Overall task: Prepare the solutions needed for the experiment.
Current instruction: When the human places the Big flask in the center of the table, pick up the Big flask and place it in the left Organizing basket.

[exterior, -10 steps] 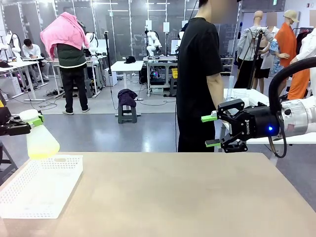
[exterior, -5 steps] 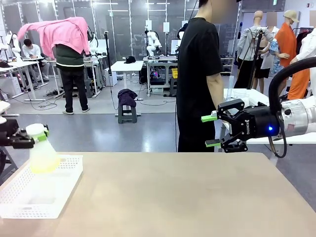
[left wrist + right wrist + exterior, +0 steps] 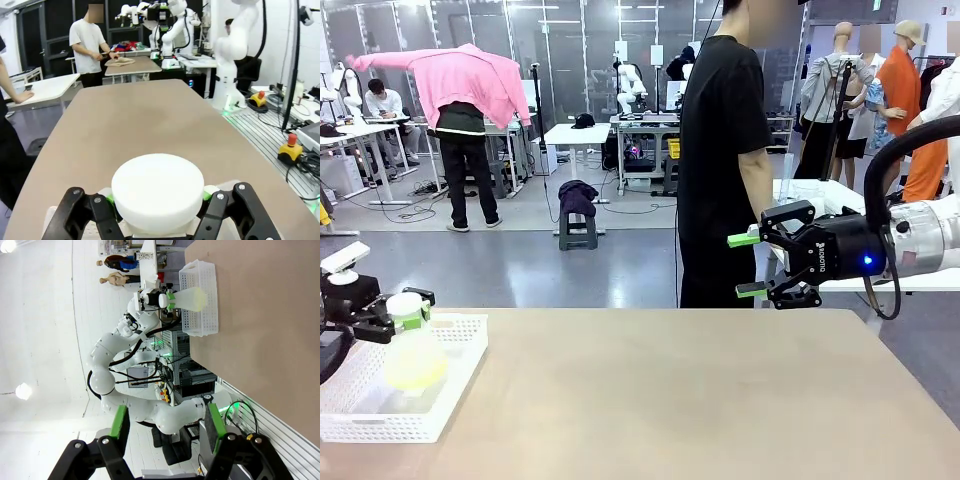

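At the left edge of the counter (image 3: 670, 400) stands a white perforated basket (image 3: 450, 385), the landmark here. The left gripper (image 3: 405, 312) has its fingers clamped on the neck of a frosted conical flask (image 3: 413, 358), just under its white cap (image 3: 157, 186). The flask hangs upright inside the basket, its base low among the walls; whether it touches the basket floor cannot be told. The solutions (image 3: 416, 373), a shallow pale yellow layer, sit in the flask's bottom.

Well to the right of the basket, beyond the counter's far right corner, the right gripper (image 3: 748, 266) hovers with its fingers wide and nothing between them, near a person in black (image 3: 720, 150).

Judging from this, the step in hand concerns the flask at the basket. The next move calls for a steady, upright grip so the liquid does not slosh.
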You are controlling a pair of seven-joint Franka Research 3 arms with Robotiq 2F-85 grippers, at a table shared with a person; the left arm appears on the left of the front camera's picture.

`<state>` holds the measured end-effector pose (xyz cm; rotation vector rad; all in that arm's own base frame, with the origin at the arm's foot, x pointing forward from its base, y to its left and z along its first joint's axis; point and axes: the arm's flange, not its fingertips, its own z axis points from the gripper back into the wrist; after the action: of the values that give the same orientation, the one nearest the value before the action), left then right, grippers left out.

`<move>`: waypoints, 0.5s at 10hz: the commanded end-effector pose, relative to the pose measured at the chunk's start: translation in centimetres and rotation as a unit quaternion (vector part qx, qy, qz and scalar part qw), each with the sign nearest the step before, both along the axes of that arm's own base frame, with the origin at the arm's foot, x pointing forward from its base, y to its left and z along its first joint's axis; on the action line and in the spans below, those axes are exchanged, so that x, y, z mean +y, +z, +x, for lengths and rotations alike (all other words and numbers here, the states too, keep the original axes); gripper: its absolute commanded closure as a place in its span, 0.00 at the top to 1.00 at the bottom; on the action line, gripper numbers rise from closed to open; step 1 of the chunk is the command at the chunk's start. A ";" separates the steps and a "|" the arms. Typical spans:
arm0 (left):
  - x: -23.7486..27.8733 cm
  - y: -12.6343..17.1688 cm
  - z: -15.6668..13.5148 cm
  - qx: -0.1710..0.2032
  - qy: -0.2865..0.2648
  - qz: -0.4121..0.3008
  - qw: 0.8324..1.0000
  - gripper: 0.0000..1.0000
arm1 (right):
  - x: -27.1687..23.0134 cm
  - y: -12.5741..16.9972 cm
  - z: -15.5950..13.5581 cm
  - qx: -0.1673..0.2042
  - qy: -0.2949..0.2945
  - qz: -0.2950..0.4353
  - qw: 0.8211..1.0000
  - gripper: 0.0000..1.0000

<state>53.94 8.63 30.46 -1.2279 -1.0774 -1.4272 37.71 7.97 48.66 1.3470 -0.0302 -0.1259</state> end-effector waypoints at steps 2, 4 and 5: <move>1.3 -0.8 0.5 -0.007 -0.035 -0.023 0.999 0.23 | 0.1 0.1 0.0 0.000 -0.001 0.007 1.000 0.77; 1.1 -1.5 0.5 -0.007 -0.039 -0.019 0.999 0.23 | 0.1 0.1 0.0 0.000 -0.001 0.007 1.000 0.77; 1.2 -1.8 0.4 -0.006 -0.035 -0.013 0.999 0.23 | 0.1 0.1 0.0 0.000 -0.001 0.007 1.000 0.77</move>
<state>54.08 9.54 28.36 -1.2786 -1.0715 -1.4381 37.71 7.97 48.66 1.3470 -0.0302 -0.1259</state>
